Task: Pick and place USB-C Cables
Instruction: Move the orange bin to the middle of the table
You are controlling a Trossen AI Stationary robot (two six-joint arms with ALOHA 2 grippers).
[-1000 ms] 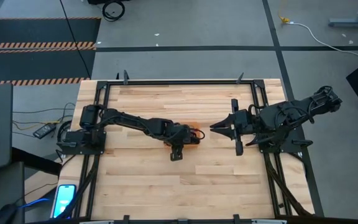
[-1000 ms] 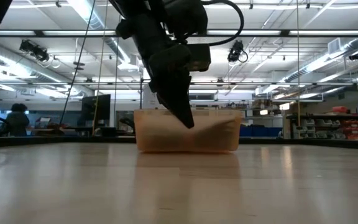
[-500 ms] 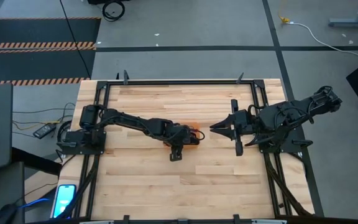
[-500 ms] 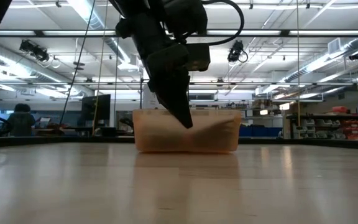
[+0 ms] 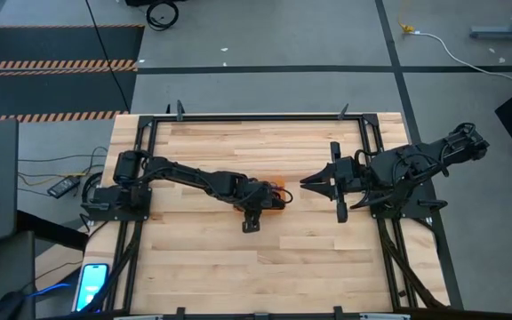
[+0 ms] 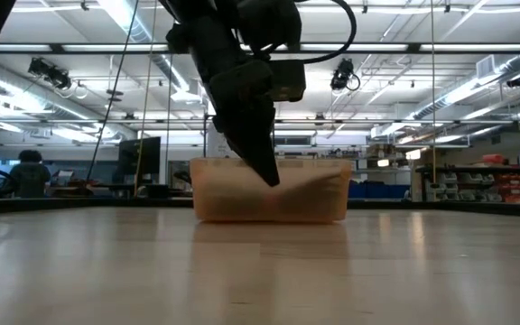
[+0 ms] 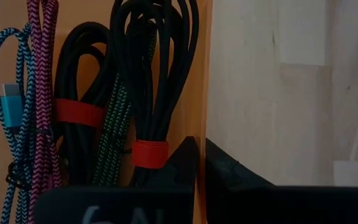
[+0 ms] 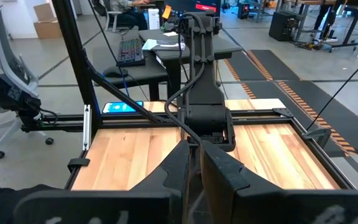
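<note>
At mid-table, left gripper [image 5: 268, 197] over the orange bin [image 7: 201, 74], jaws nearly closed, gripping the bin's side wall. Inside lay five cables [image 7: 95, 112], bundled side by side. Right gripper [image 5: 314, 182] idle nearby, jaws narrow.

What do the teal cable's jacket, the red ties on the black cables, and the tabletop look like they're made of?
The teal cable looks fabric-braided, going by its zigzag weave. The red ties look like matte rubber or hook-and-loop bands; which one is unclear. The tabletop looks like jointed light wood with visible plank seams.
</note>
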